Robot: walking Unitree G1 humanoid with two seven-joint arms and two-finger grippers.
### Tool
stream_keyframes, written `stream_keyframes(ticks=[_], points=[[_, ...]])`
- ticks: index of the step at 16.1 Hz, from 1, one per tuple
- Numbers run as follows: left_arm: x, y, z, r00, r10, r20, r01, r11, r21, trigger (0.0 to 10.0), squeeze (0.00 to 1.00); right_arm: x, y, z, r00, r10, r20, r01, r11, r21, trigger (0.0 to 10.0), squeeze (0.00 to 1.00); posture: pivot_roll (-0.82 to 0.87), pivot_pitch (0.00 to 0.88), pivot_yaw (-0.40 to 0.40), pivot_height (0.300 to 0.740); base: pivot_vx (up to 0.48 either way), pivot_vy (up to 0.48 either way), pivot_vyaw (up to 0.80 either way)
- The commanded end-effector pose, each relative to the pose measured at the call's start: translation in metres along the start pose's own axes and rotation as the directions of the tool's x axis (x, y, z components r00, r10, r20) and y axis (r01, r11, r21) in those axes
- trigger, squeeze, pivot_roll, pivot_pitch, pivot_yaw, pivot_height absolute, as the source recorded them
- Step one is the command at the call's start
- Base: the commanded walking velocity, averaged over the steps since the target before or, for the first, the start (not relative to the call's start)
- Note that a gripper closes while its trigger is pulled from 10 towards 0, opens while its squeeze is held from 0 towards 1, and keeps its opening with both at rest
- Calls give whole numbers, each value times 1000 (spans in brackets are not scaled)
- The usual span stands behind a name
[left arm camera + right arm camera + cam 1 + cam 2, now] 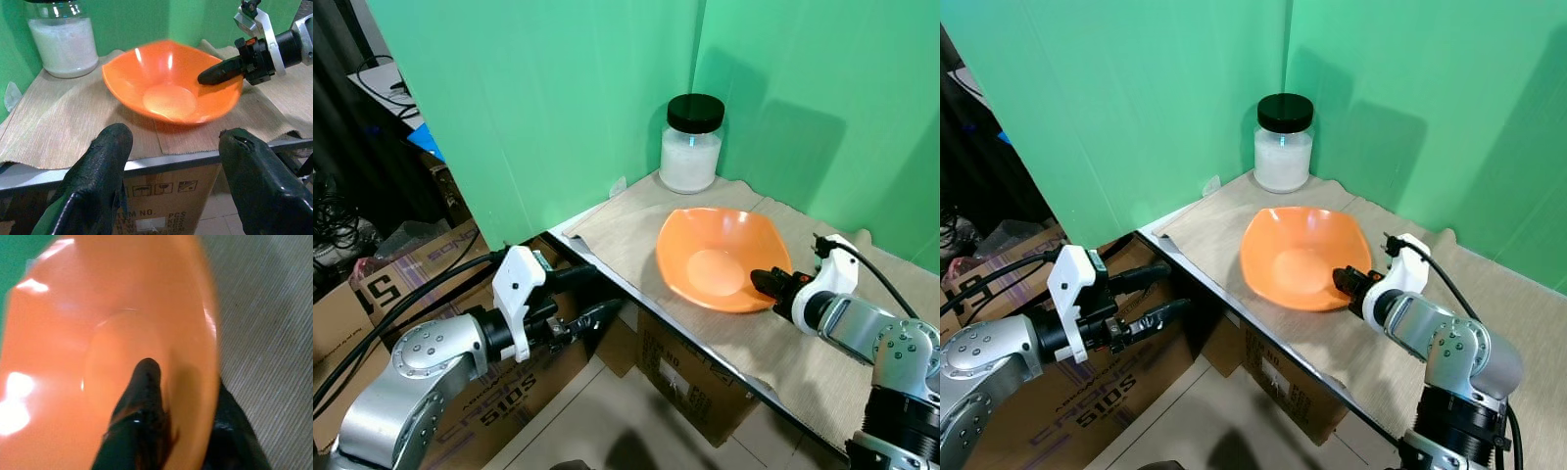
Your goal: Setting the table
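An orange bowl (720, 257) rests on the beige cloth (803, 362) that covers the table. My right gripper (766, 285) is shut on the bowl's near right rim: one finger (142, 416) lies inside the bowl and the other presses the outside of the rim. My left gripper (592, 299) hangs open off the table's left edge, higher than the tabletop and apart from the bowl; its two fingers (100, 171) frame the bowl (171, 88) in the left wrist view.
A glass jar (691, 144) with a black lid and white contents stands at the back corner against the green walls. Cardboard boxes (685, 382) sit under the table and on the floor to the left. The table's dark metal edge (636, 294) runs diagonally.
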State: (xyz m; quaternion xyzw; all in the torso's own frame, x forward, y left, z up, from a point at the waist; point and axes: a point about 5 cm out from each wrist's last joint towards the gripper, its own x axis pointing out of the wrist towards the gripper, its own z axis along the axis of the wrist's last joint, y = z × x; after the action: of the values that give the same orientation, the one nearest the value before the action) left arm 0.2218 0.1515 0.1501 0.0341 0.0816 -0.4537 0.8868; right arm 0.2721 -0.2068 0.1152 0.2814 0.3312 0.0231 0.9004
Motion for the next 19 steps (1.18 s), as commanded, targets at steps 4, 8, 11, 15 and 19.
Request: stream_keyframes(ticks=[4,8,11,15,19], points=[[-1,3,4,1000,16,0,-16,999,40,10000,0,-1,5,8,999,1,39,-1,1000,12,0,0,8,0,43,740,0,0,0],[-1,7,13,996,66,53,-68,997,42,10000,0,-7,17,23,982,75,176,-82,996,37,0,0,1,0,43,740,0,0,0],[-3,8,31,984,107,146,-112,993,25,10000,0,-26,36,36,946,139,294,-148,989,10,0,0,-15,0,45,740,0,0,0],[0,12,40,951,249,183,-261,964,45,10000,0,-59,55,41,872,184,453,-76,966,-246,10000,0,-20,0,47,740,0,0,0],[15,14,47,901,372,225,-393,918,56,10000,0,-69,78,39,773,269,575,-138,955,-261,10000,0,-6,0,27,740,0,0,-600]])
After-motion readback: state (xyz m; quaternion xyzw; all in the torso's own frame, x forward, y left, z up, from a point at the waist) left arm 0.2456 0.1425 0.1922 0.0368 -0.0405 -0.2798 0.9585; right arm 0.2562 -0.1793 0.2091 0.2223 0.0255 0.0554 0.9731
